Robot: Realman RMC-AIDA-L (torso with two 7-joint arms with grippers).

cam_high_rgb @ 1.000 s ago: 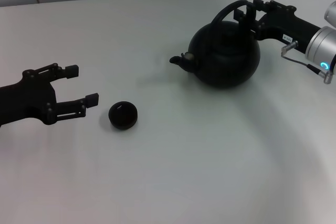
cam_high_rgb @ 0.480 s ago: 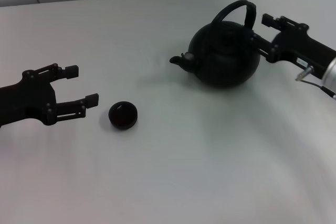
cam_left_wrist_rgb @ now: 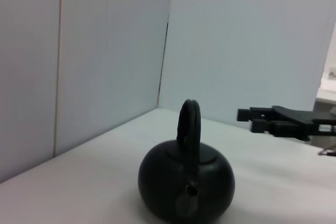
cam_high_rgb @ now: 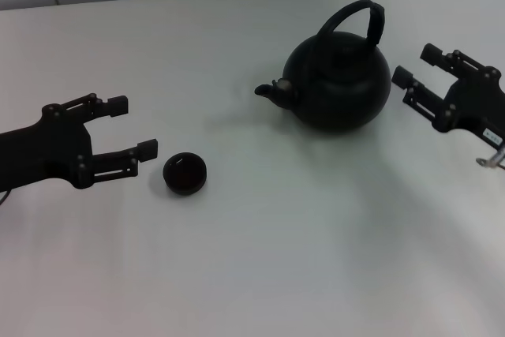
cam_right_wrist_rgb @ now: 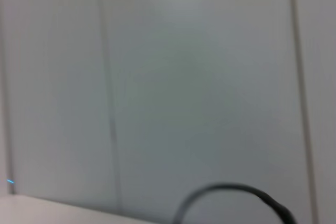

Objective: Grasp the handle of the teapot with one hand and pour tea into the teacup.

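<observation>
Right pincer (cam_high_rgb: 420, 66) we saw released, just beside the teapot (cam_high_rgb: 339, 84); left pincer (cam_high_rgb: 134, 126) released near the teacup (cam_high_rgb: 185, 173) on the white tabletop (cam_high_rgb: 276, 258).

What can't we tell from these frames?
- Tea in the teacup: head view shows a dark inside, too small to judge.
- Teapot contents: lid on, nothing visible.
- Right wrist view: only the handle arc shows, cut by the lower edge.
- Left claw arm: cut by the head view's left edge.
</observation>
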